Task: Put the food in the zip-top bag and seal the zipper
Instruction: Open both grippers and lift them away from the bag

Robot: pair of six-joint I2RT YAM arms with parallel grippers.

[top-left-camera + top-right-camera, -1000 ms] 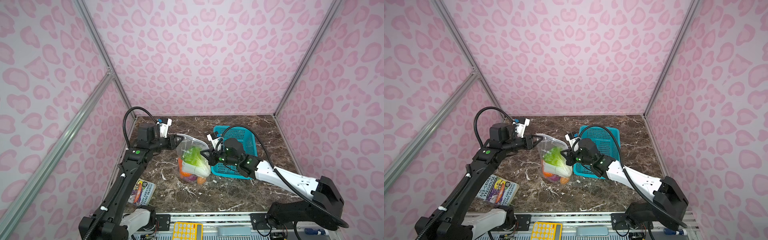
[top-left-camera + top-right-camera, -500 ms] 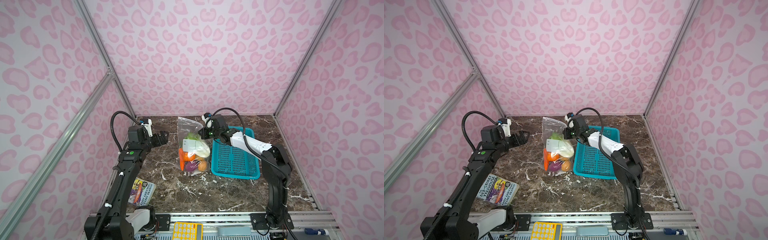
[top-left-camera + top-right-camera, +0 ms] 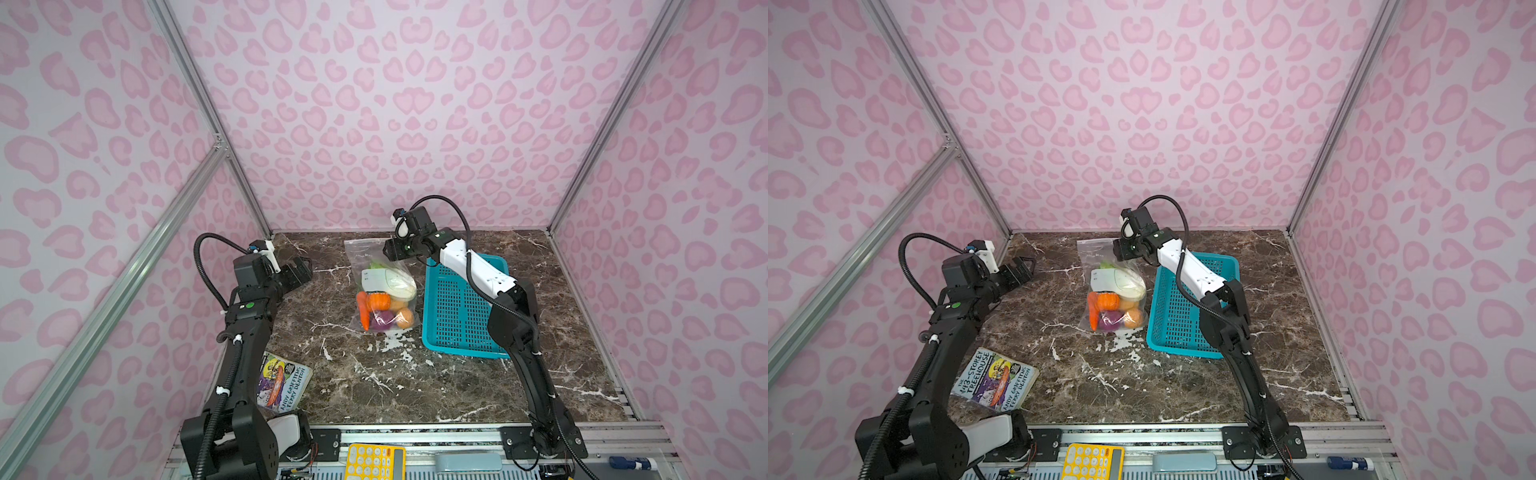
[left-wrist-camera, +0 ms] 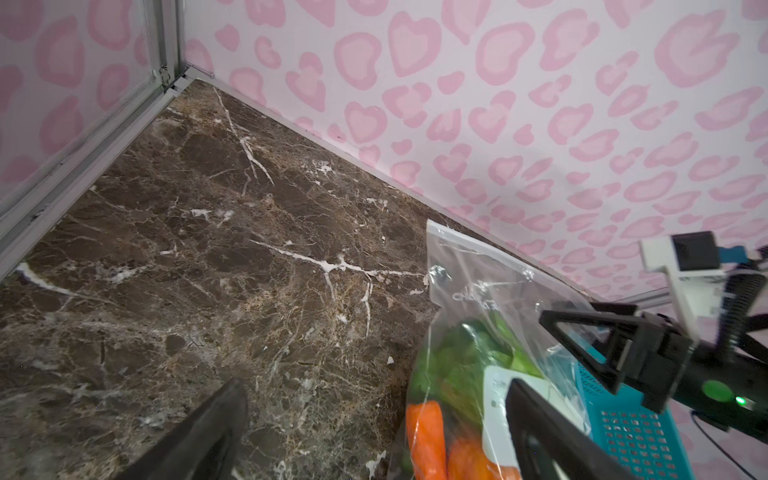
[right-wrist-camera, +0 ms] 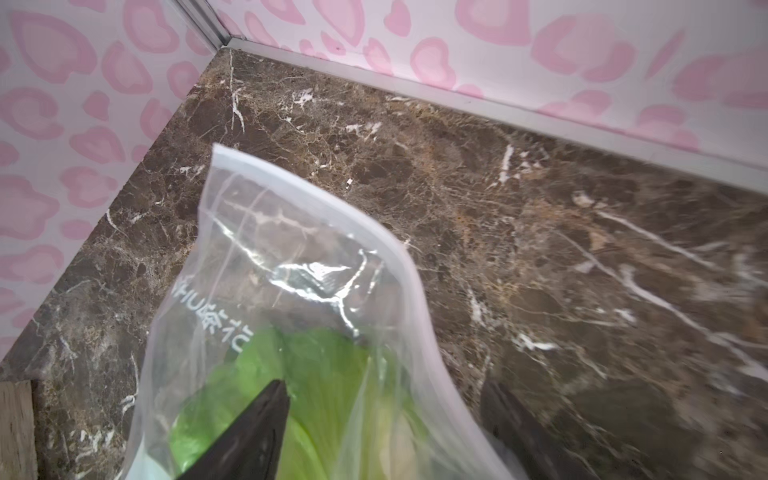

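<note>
The clear zip-top bag (image 3: 384, 266) is still up off the marble table in both top views, with its mouth toward the back wall. The food is inside it: cabbage (image 3: 392, 282), carrot (image 3: 363, 311), purple onion (image 3: 380, 321) and orange pieces (image 3: 379, 301). The zipper (image 5: 299, 187) shows as a pale strip along the mouth edge. My right gripper (image 5: 385, 388) is open and straddles the bag's (image 5: 332, 291) upper side edge; it hovers there in a top view too (image 3: 1121, 249). My left gripper (image 3: 301, 270) is open and empty, left of the bag (image 4: 469, 291) and apart from it.
A teal perforated basket (image 3: 461, 345) sits right of the bag, under my right forearm. A paperback book (image 3: 994, 380) lies at the front left. A yellow calculator (image 3: 1094, 461) rests on the front rail. The back wall stands close behind the bag's mouth.
A second ago both grippers held the bag up. Then my left gripper let go and drew back left. Just now my right gripper opened off the bag's top.
</note>
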